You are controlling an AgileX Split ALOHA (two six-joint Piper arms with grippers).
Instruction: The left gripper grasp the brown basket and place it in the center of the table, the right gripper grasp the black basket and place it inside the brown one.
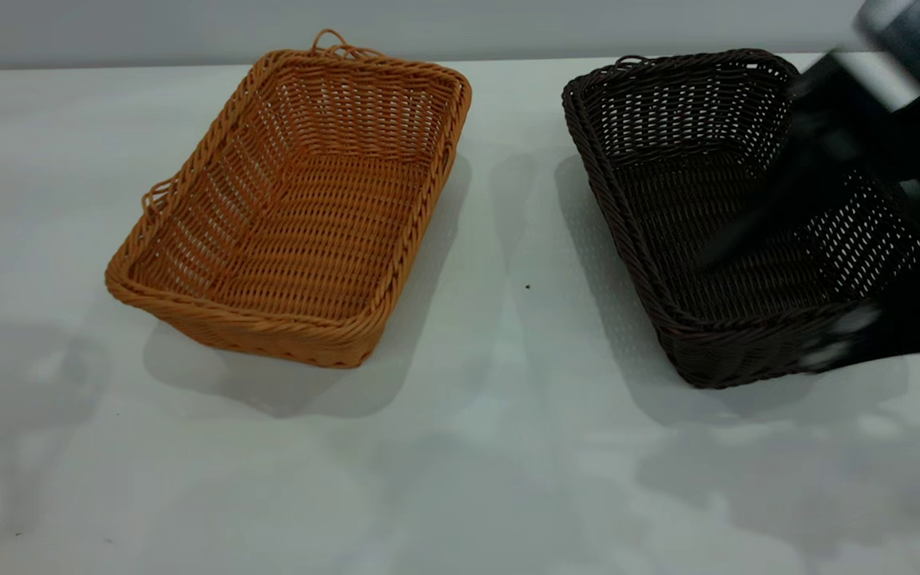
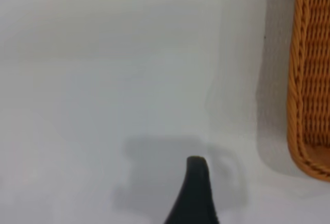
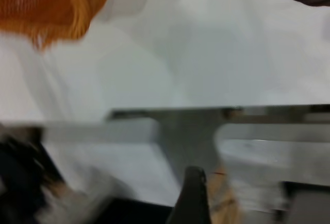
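The brown basket (image 1: 300,216) sits on the white table (image 1: 476,447) at the left. Its corner also shows in the left wrist view (image 2: 309,80). The black basket (image 1: 715,216) sits at the right. My right gripper (image 1: 795,200) is a blurred dark shape over the black basket's right side, and one finger (image 3: 193,193) shows in its wrist view with nothing in it. My left gripper (image 2: 252,193) is out of the exterior view. It hovers over bare table beside the brown basket, one finger (image 2: 196,188) showing, empty.
The two baskets stand about a hand's width apart, with a bare strip of table between them (image 1: 508,239). The table's front half (image 1: 428,495) holds only shadows and a few dark specks. A grey wall runs behind the table.
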